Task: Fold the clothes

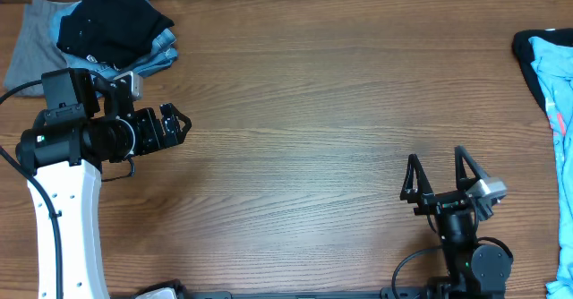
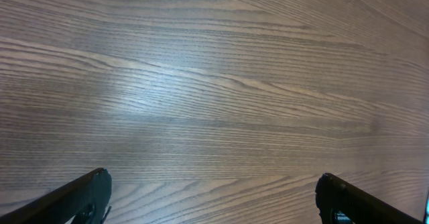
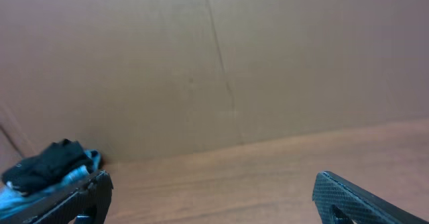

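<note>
Nearest the robot's base, the right end effector (image 1: 437, 160) hangs released and empty above the bare bench (image 1: 313, 84), jaws spread wide. Further out on the other side, the left end effector (image 1: 183, 125) is likewise released, holding nothing and pointing across the wood. In the far left corner, just beyond the left arm and well apart from the right, the black garment (image 1: 112, 20) lies bunched on top of jeans (image 1: 163, 50) and a grey cloth (image 1: 25, 53).

The likely hazards:
- A pinch taken too deep could catch the denim beneath and drag the whole heap.
- A grab at a crumpled fold could bring the garment out twisted, with no clean edge to fold along.
- Blue clothing (image 1: 548, 66) at the far right edge could be mistaken for the target.
</note>
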`<action>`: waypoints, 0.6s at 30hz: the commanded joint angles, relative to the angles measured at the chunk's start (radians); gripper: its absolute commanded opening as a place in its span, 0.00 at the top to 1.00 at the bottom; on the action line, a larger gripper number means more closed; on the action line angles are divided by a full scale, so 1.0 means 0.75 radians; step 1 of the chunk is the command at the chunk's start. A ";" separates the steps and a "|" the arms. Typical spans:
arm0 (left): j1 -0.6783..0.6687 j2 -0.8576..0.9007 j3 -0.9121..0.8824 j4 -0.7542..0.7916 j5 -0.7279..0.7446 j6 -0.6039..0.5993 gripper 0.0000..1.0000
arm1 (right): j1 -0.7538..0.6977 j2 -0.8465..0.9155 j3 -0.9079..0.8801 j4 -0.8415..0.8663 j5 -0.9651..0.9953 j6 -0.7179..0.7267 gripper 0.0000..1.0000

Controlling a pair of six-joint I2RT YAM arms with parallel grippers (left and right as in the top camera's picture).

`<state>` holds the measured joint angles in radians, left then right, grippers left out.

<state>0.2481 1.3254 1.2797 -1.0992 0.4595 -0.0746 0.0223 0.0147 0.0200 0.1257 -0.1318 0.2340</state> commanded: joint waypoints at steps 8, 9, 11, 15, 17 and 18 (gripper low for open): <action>-0.009 0.006 -0.005 0.001 0.001 0.000 0.00 | 0.074 -0.016 -0.016 -0.123 0.095 -0.008 0.00; -0.009 0.006 -0.005 0.001 0.001 0.000 0.00 | 0.074 -0.016 -0.016 -0.167 0.095 -0.008 0.00; -0.009 0.006 -0.005 0.001 0.001 0.000 0.00 | 0.074 -0.016 -0.016 -0.271 0.095 -0.008 0.00; -0.009 0.006 -0.005 0.001 0.001 0.000 0.00 | 0.074 -0.011 -0.016 -0.275 0.105 -0.008 0.00; -0.009 0.006 -0.005 0.001 0.002 0.000 0.00 | 0.074 -0.010 -0.016 -0.275 0.105 -0.008 0.00; -0.009 0.006 -0.005 0.001 0.001 0.000 0.00 | 0.074 -0.010 -0.016 -0.275 0.105 -0.008 0.00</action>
<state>0.2481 1.3254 1.2797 -1.0992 0.4595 -0.0746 0.0727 0.0158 0.0185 -0.0826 -0.0692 0.2348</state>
